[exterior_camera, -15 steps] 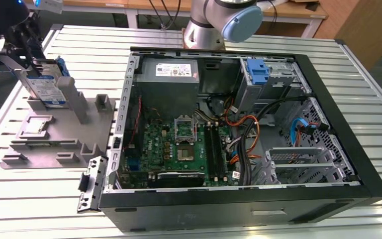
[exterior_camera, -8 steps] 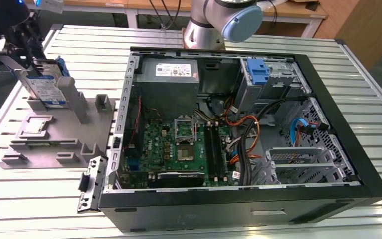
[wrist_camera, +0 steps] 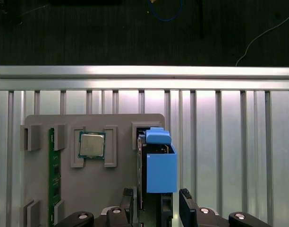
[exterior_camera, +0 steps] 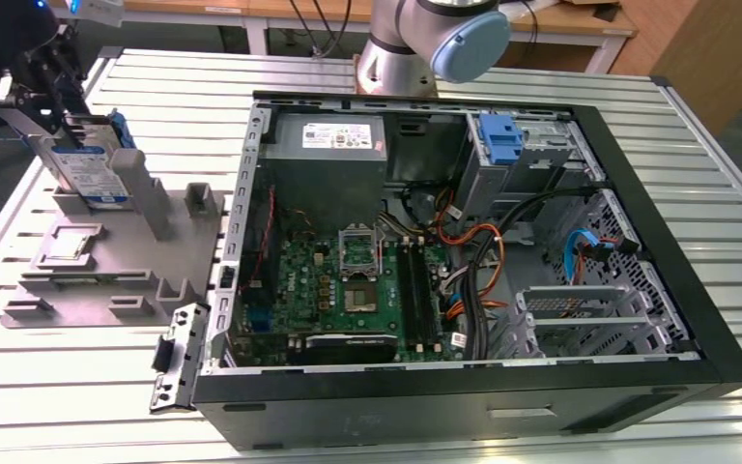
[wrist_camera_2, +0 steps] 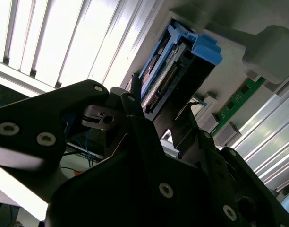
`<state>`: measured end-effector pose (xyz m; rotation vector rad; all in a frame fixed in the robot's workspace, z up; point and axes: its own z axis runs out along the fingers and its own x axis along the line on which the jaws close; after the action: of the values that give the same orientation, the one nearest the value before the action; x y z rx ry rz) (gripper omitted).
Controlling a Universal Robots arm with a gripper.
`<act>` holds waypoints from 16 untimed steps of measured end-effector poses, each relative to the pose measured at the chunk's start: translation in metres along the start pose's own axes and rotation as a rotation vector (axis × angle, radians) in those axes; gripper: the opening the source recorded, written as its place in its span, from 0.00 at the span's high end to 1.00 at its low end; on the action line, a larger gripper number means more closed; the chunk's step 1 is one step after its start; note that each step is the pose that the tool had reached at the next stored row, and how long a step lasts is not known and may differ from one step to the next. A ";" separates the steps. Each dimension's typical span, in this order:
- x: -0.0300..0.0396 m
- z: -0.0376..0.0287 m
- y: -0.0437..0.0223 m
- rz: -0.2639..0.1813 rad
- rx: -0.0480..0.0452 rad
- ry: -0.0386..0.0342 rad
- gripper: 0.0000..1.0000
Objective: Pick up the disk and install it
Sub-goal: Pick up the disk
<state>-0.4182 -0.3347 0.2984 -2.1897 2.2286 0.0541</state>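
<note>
1. The disk (exterior_camera: 88, 166) is outside the PC case (exterior_camera: 474, 401), on the exterior view's left of it. It's standing on edge in a slot of a grey parts holder (exterior_camera: 100, 266) on the slatted counter (exterior_camera: 36, 387). My guess is it's stood up that way so its top edge is easy to grab from above.
2. The end effector (wrist_camera: 157, 202) sits over that top edge, straddling the disk across its thickness. Honestly can't tell if it's clamped or a hair off. The disk looks seated in its slot either way.
3. The holder also has a processor chip (wrist_camera: 91, 145) and a memory stick (wrist_camera: 52, 170) in their own pockets, probably so every part sits at a known spot.
4. The case lies on its side with the panel off, so the blue bracket (exterior_camera: 500, 140) in its corner cage is open from above. No disk in there yet.
</note>
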 end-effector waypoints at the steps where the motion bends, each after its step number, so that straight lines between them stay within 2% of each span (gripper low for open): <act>1: 0.0000 0.0000 0.0000 0.000 0.0000 0.0000 0.49; 7: 0.0000 0.0000 0.0000 0.000 0.0000 0.0000 0.51; 8: 0.0000 0.0000 0.0000 0.000 0.0000 0.0000 0.57; 9: 0.0000 0.0000 0.0000 0.000 0.0000 0.0001 0.57; 10: 0.0000 0.0000 0.0000 0.000 0.0000 0.0002 0.63; 11: 0.0000 0.0000 0.0000 0.000 0.0000 0.0001 0.65; 16: 0.0000 0.0000 0.0000 0.000 0.0001 0.0000 0.65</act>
<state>-0.4182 -0.3348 0.2984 -2.1897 2.2286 0.0540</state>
